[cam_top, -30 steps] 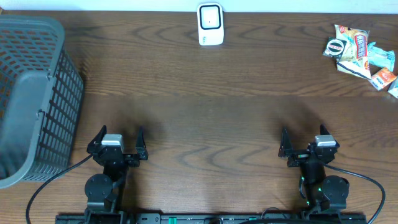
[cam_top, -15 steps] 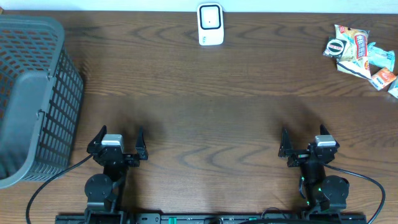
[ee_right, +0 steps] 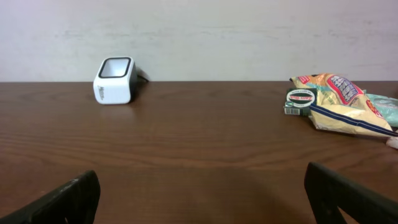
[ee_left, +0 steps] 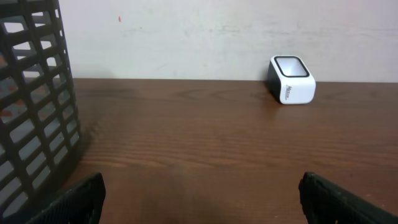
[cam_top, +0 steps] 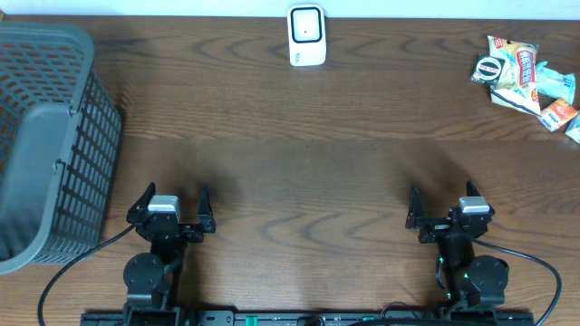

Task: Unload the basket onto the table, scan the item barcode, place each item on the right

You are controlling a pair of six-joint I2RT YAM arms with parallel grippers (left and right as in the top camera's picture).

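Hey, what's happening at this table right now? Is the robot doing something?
Nothing is being handled yet. The left fingers and right fingers hang open and empty at the near edge. The white scanner stands at the far edge, snack packets lie in the far right corner, and a grey basket sits on the left.

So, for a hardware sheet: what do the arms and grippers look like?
Both arms are black with round joints. The left gripper and right gripper each have two black pointed fingers and a silver-grey block. A black cable trails from each.
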